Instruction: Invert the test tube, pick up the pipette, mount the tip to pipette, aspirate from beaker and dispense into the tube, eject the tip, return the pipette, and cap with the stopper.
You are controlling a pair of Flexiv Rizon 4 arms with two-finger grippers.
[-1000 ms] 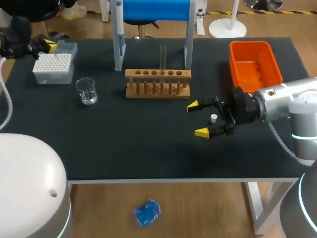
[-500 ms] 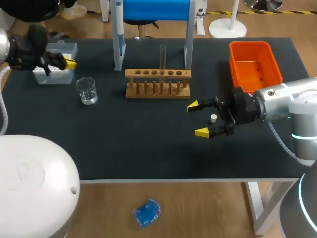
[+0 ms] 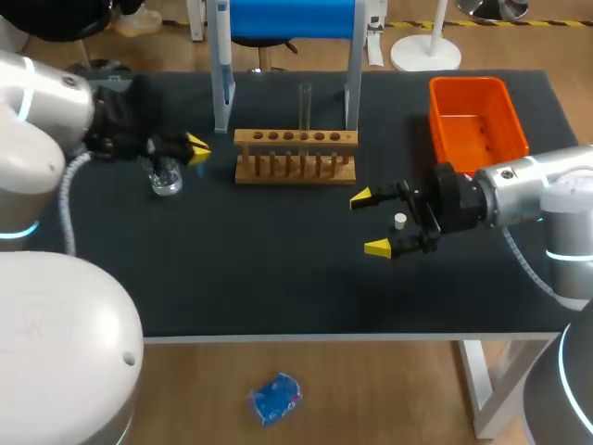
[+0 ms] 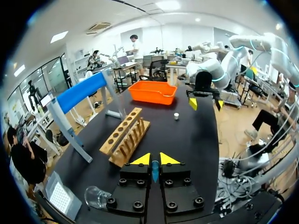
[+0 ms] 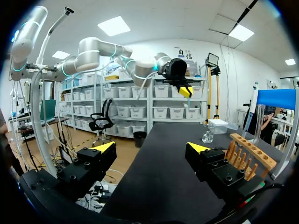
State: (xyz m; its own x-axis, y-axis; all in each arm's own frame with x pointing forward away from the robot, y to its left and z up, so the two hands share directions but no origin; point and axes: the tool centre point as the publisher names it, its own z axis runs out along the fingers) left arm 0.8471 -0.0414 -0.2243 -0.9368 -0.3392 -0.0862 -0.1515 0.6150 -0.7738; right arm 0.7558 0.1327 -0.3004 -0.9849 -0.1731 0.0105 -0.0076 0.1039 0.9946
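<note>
Head view: left gripper (image 3: 195, 148) hangs just above the beaker (image 3: 165, 176), near the end of the rack (image 3: 295, 158). Its load cannot be made out here. Pipette (image 3: 222, 57) hangs on the blue stand (image 3: 292, 17). Test tube (image 3: 305, 107) stands upright in the rack. Right gripper (image 3: 375, 222) is spread wide and holds nothing. The white stopper (image 3: 400, 221) lies on the table and shows between its fingers; contact cannot be told.

Left wrist view: fingers drawn narrow, pinching a slim blue pipette tip (image 4: 154, 170) from both sides. Rack lies ahead.

Right wrist view: own fingers well apart, nothing between. Across the table the left gripper carries the tip above the beaker.

Judgement: tip-mounting step in hand, pipette not yet taken. Next move calls for lining the tip up with the pipette's nose and pressing it on straight.
</note>
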